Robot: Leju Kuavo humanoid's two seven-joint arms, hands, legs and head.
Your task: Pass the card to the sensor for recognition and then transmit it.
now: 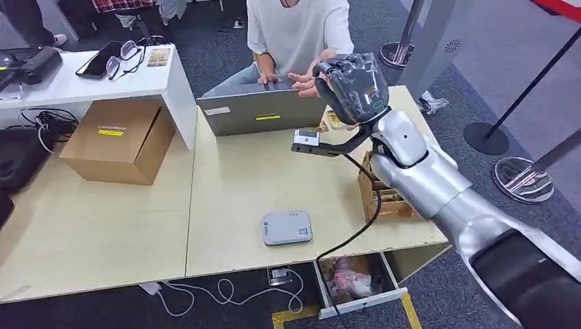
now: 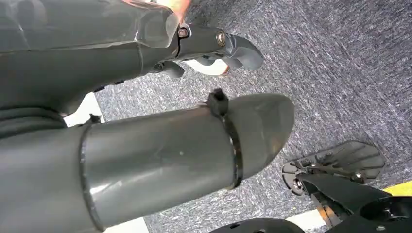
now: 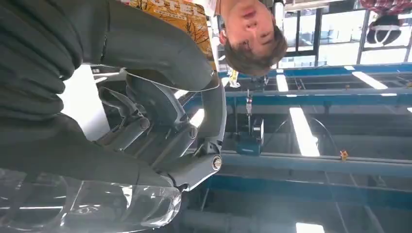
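The right hand [image 1: 353, 86] is raised over the counter [image 1: 233, 185] gripping the orange card [image 3: 182, 17], offering it to the seated person's hand [image 1: 312, 81], well past the sensor [image 1: 286, 227].

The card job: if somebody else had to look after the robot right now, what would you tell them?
Right hand: raised over the far side of the table, holds the orange card.
Left hand: down by the floor, holds nothing.
Grey sensor: on the table's near edge, well away from the card.
Person's hand: reaching out right beside the right hand.
Done: card brought up to the person; whether it was scanned cannot be told.
Left: let go once the person takes it.
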